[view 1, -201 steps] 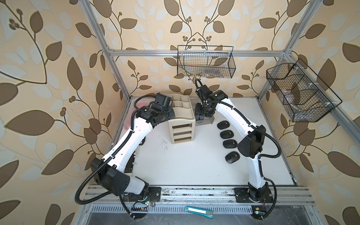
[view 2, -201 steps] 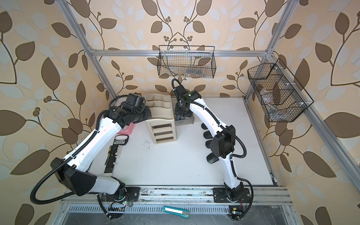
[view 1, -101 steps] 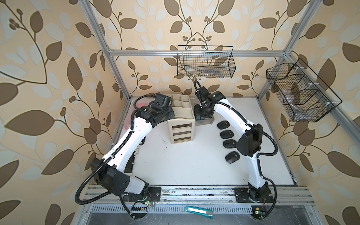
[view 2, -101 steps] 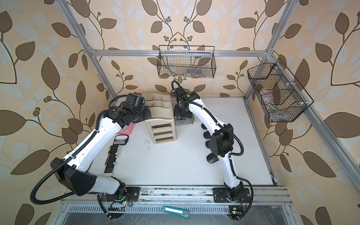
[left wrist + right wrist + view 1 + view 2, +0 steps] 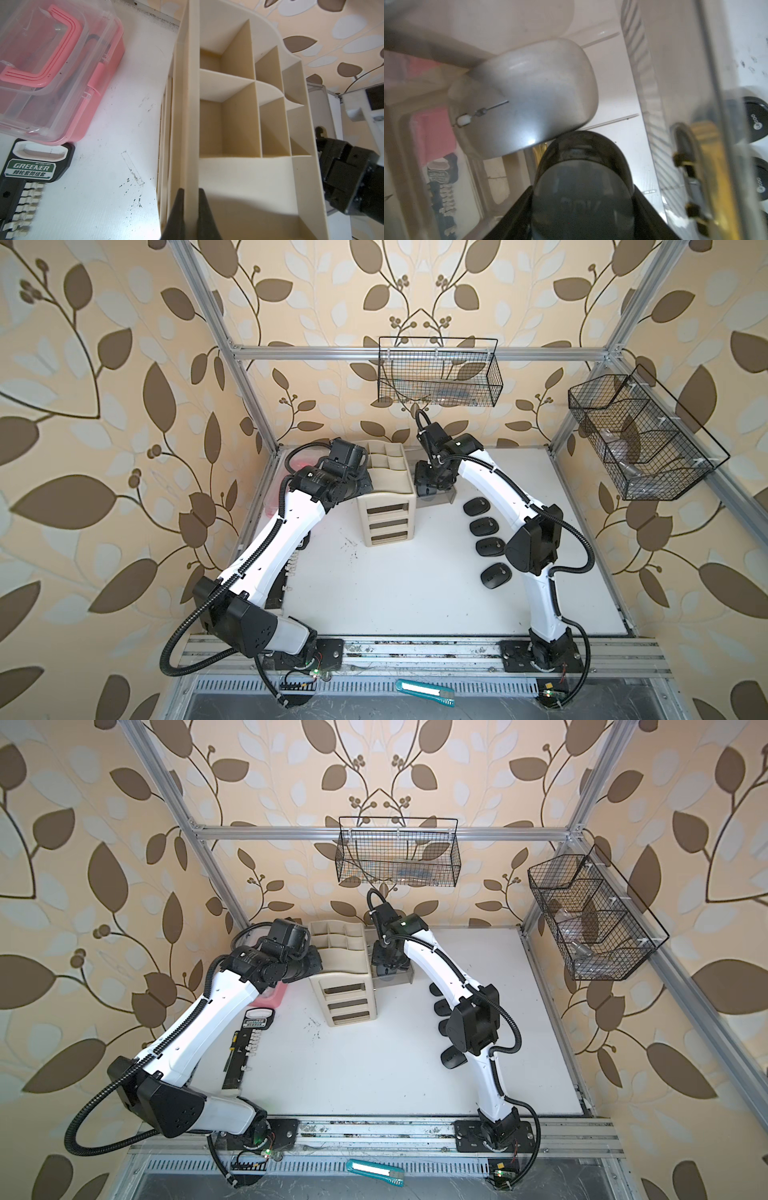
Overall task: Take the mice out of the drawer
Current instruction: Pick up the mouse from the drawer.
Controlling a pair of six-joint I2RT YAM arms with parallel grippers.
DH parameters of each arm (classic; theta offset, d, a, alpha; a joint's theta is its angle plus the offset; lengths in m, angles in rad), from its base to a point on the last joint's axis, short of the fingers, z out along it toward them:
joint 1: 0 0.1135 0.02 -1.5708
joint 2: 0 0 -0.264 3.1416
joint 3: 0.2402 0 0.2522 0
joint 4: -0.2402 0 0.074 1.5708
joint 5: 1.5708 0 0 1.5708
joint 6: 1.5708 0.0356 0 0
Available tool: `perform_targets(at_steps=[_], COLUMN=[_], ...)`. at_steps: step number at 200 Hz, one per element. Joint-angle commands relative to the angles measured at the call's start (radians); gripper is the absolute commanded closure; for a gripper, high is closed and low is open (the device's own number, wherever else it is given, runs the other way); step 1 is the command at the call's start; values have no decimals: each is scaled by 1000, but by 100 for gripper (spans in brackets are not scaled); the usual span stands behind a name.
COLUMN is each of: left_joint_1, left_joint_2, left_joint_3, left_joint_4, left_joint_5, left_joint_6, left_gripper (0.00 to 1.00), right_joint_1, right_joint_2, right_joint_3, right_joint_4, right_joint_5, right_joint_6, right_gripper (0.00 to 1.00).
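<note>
A beige organizer (image 5: 388, 497) stands at the back of the table. Its clear drawer (image 5: 441, 501) is pulled out to the right. My left gripper (image 5: 191, 193) is shut on the organizer's top wall (image 5: 190, 104). My right gripper (image 5: 583, 199) reaches down into the drawer (image 5: 675, 83) and is shut on a dark grey mouse (image 5: 581, 170), one finger (image 5: 517, 209) on each side. A silver mouse (image 5: 533, 95) lies in the drawer, touching the grey one. Several black mice (image 5: 484, 526) lie in a row on the table, right of the drawer.
A pink box with a clear lid (image 5: 52, 62) and a Greener socket set (image 5: 31, 166) lie left of the organizer. Wire baskets hang on the back wall (image 5: 438, 373) and the right wall (image 5: 640, 443). A teal utility knife (image 5: 424, 689) lies off the table's front edge.
The right wrist has shifted slightly over the drawer. The left arm has stayed still on the organizer.
</note>
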Motion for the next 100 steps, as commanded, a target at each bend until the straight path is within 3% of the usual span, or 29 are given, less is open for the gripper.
perform_targets(at_steps=[1,100], left_joint_1=[-7,-2], left_joint_2=[-29,-35], left_joint_3=[29,37], left_joint_4=[85,27], left_joint_5=[1,-88], left_joint_6=[-9,15], left_gripper=[100,100], right_joint_1=[-5,-43], right_joint_2=[-73,-261], right_joint_3=[-2,-55], right_joint_4=[48,83], right_joint_5=[-3,103], right_joint_6=[28,104], right_gripper=[44,43])
